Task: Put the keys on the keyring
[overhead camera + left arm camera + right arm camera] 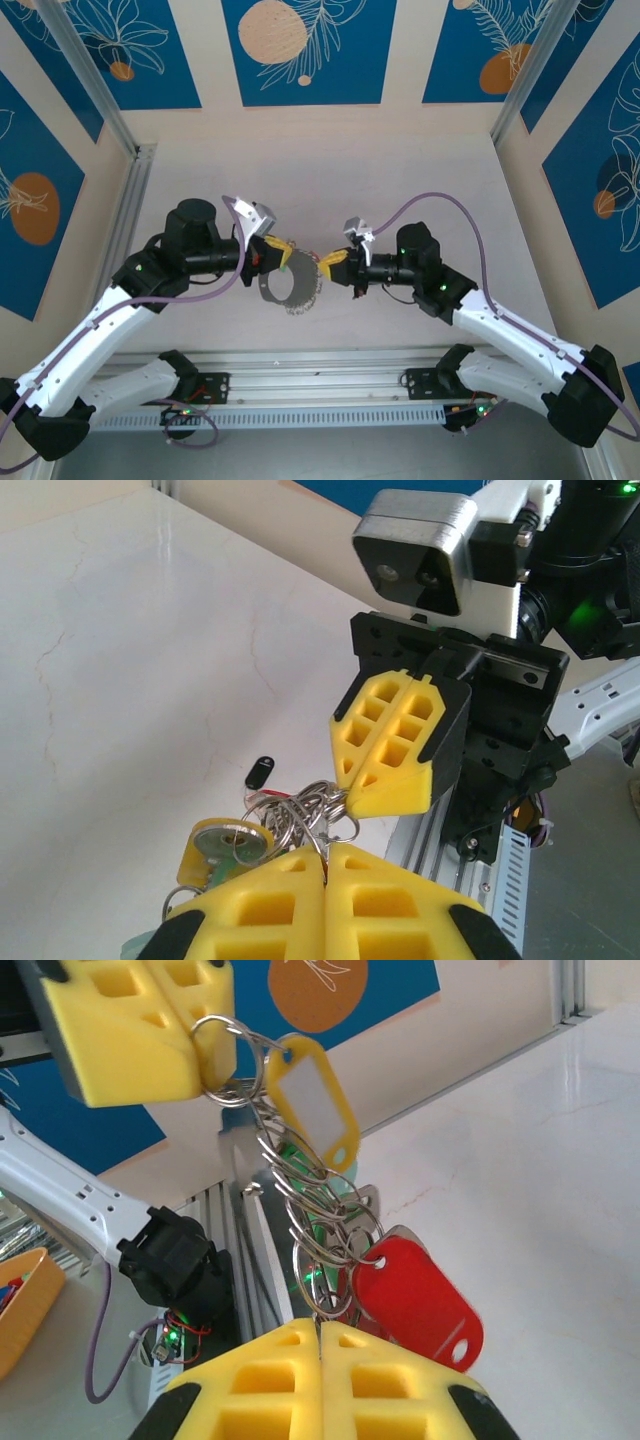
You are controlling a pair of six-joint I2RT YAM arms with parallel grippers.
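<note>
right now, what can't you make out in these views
- Top view: what hangs on the keyring is too small to tell apart.
- Left wrist view: the left end effector covers its own grip point and part of the yellow tag.
- Right wrist view: the right end effector hides the keyring's lower end.

Both arms reach inward, left tool (284,251) and right tool (330,260) clamped tight, tips nearly meeting.

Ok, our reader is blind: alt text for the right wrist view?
A string of metal rings stretches between the left gripper above and right gripper below, both shut on it; a yellow tag and a red tag hang off.
</note>
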